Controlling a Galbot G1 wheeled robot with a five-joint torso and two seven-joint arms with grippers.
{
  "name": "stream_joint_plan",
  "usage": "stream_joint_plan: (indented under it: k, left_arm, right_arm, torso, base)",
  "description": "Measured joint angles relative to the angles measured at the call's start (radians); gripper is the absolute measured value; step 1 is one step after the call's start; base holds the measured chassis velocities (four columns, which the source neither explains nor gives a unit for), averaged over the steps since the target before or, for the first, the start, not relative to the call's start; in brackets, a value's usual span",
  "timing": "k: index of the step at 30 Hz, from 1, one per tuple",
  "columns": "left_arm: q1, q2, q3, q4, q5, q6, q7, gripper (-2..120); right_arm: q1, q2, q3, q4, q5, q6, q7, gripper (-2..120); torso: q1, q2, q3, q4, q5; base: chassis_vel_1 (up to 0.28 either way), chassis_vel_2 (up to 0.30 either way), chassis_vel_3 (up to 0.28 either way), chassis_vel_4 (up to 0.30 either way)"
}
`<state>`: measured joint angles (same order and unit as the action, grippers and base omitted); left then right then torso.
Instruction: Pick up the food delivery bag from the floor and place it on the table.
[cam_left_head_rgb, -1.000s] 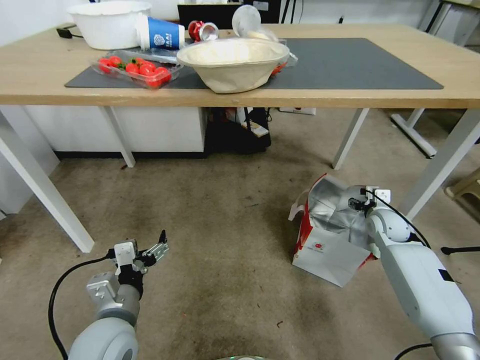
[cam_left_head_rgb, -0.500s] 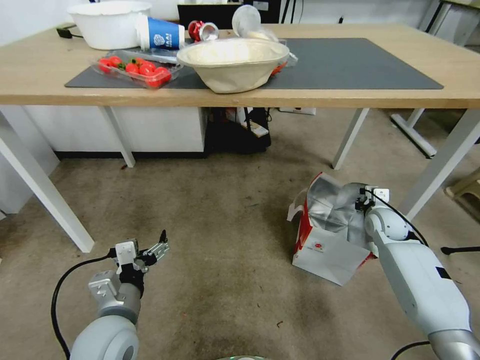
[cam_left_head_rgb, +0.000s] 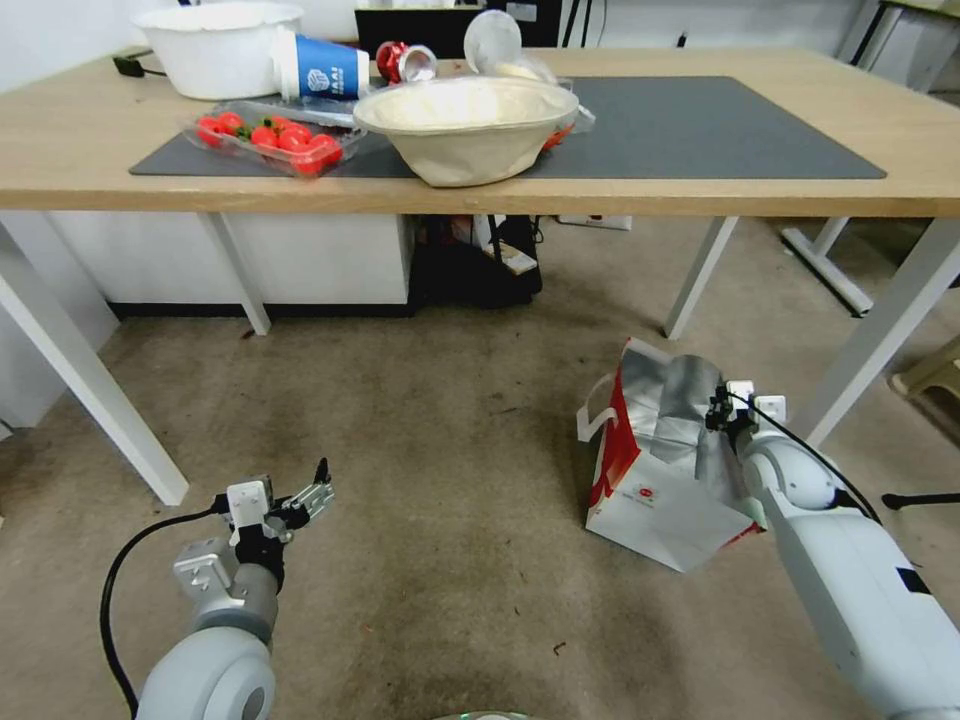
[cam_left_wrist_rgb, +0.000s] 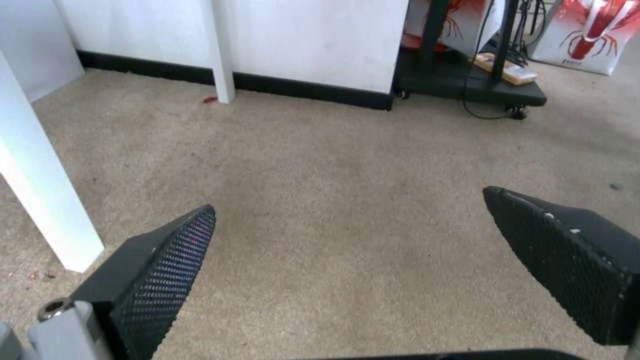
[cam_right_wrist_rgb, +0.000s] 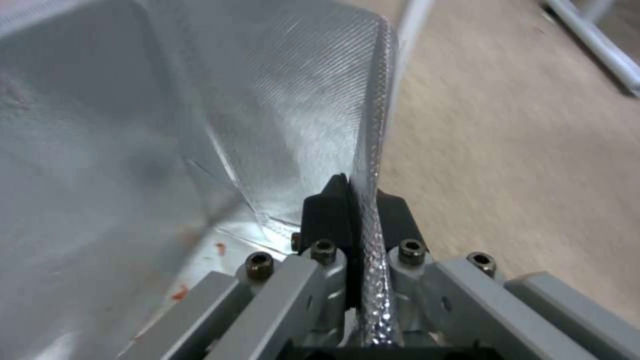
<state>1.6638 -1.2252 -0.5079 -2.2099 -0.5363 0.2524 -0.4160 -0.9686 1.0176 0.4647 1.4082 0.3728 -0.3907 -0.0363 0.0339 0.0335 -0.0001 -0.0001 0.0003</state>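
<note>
Nearest, low on the robot's left: left tool (cam_left_head_rgb: 318, 487) idle above the floor (cam_left_head_rgb: 450, 520), fingers (cam_left_wrist_rgb: 157, 270) spread wide with nothing between them, bare carpet beneath. Well apart from the bag.

Farther out, on the robot's right: food delivery bag (cam_left_head_rgb: 660, 500) resting on the floor, just in front of the worktop's right-hand white leg (cam_left_head_rgb: 880, 330), mouth open and facing up, foil lining exposed, white front panel with the small red logo turned toward the robot, red side panel toward the left arm. White handles (cam_left_head_rgb: 592, 420) hanging off the far-left edge.

Right tool (cam_left_head_rgb: 722, 412) at the bag's right-hand rim, fingers pressed together on the rim wall: one finger inside against the foil, one outside, the foil edge (cam_right_wrist_rgb: 368, 200) running straight up between them. Grip on the rim, not on a handle.

Farthest: worktop (cam_left_head_rgb: 700, 190) above and beyond the bag, dark mat (cam_left_head_rgb: 700, 130) free on its right half; paper bowl (cam_left_head_rgb: 465, 125), tomato tray (cam_left_head_rgb: 268, 135) and blue cup (cam_left_head_rgb: 325, 68) crowding the left half.

Governing relation, as a judgement: bag directly under the right tool, destination up and forward of it; right arm the nearer. Single-wall pinch likely to let the bag swing or the paper tear on lifting.
</note>
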Motion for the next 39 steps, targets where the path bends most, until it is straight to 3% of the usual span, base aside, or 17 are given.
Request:
stream_joint_plan:
  k: [2,4,17,26,32,39]
  left_arm:
    - [0.0,-0.001,-0.001,-0.001,0.0,0.0,0.0,100]
    - [0.001,-0.001,-0.003,-0.003,0.0,0.0,-0.001,100]
    - [0.0,-0.002,-0.008,-0.012,0.0,0.003,-0.005,100]
    - [0.0,-0.002,-0.014,-0.014,-0.001,0.005,-0.005,100]
    - [0.006,-0.001,-0.021,-0.021,-0.003,0.008,-0.006,100]
    - [0.01,-0.003,-0.022,-0.024,-0.001,0.008,-0.006,100]
  right_arm:
    - [-0.011,-0.01,0.005,0.012,0.005,0.017,-0.027,0]
    - [-0.04,-0.04,0.026,0.048,0.022,0.059,-0.118,0]
    - [-0.095,-0.119,0.052,0.124,0.086,0.177,-0.325,0]
    - [-0.109,-0.136,0.058,0.136,0.11,0.208,-0.394,0]
    - [-0.128,-0.16,0.069,0.144,0.172,0.298,-0.594,0]
    - [-0.132,-0.166,0.075,0.141,0.189,0.33,-0.68,0]
  torso:
    - [0.0,0.0,0.0,-0.0002,-0.0001]
    - [0.0,0.0,0.0,0.0,-0.0002]
    - [0.0,0.0,0.0,0.0001,-0.0004]
    - [0.0,0.0,0.0,-0.0001,0.0]
    - [0.0,0.0,0.0,0.0,-0.0002]
    - [0.0,0.0,0.0,0.0,-0.0001]
  base:
    - [0.0,0.0,0.0,0.0]
    - [0.0,0.0,0.0,0.0]
    - [0.0,0.0,0.0,0.0]
    - [0.0,0.0,0.0,0.0]
    - [0.0,0.0,0.0,0.0]
    - [0.0,0.0,0.0,0.0]
